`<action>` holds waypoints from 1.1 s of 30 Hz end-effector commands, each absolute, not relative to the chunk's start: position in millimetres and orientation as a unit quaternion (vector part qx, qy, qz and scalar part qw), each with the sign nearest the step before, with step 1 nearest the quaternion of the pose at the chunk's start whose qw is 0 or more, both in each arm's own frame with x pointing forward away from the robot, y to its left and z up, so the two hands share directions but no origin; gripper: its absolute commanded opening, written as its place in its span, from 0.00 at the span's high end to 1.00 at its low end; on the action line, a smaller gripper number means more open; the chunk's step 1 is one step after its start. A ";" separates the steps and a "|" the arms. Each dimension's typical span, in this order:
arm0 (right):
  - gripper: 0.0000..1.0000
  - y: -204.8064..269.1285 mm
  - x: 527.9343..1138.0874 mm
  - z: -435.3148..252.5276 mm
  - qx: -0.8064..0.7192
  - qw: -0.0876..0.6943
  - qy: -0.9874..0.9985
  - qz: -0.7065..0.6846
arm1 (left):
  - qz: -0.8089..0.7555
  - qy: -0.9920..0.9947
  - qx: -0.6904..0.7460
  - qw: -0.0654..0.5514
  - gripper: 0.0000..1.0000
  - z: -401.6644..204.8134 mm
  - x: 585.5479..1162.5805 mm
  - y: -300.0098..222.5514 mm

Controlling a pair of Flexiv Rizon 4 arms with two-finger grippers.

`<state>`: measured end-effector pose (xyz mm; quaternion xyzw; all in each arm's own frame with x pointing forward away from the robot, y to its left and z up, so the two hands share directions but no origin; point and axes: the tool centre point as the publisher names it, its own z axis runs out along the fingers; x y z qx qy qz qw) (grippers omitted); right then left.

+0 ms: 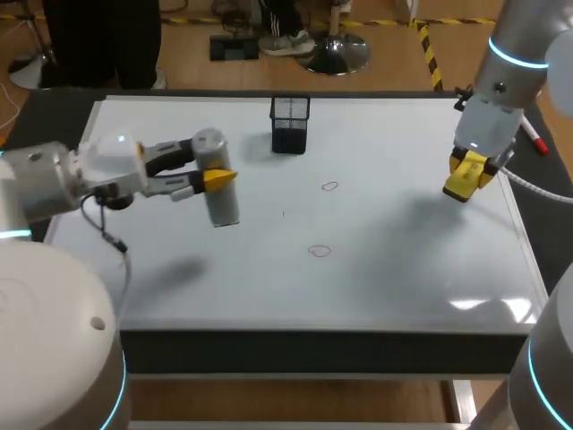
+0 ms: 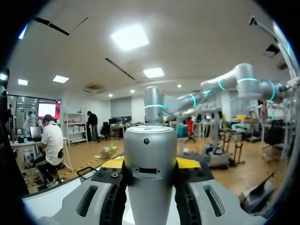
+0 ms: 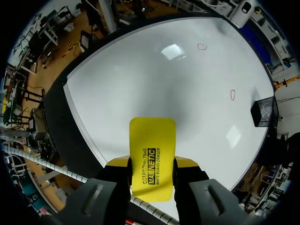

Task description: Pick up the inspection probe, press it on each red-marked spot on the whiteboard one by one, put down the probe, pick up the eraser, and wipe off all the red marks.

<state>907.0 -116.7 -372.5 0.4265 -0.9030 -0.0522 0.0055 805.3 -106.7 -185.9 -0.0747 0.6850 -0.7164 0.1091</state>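
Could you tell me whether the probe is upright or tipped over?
Upright: the probe is held vertical, clamped in the left pincer.

The left gripper (image 1: 220, 178) is held level on an arm stretched in from the left, clamped on the inspection probe (image 1: 224, 208); the right gripper (image 1: 466, 183) is pointed downward, closed on the eraser (image 3: 152, 150)

upright grey probe (image 1: 224, 206), yellow eraser (image 3: 152, 140), two red marks (image 1: 329, 186).
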 end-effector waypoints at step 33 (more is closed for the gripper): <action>1.00 -117.0 907.6 -372.3 0.427 0.006 -0.903 -0.051 | -0.726 0.686 0.028 0.035 1.00 -199.7 915.6 -257.2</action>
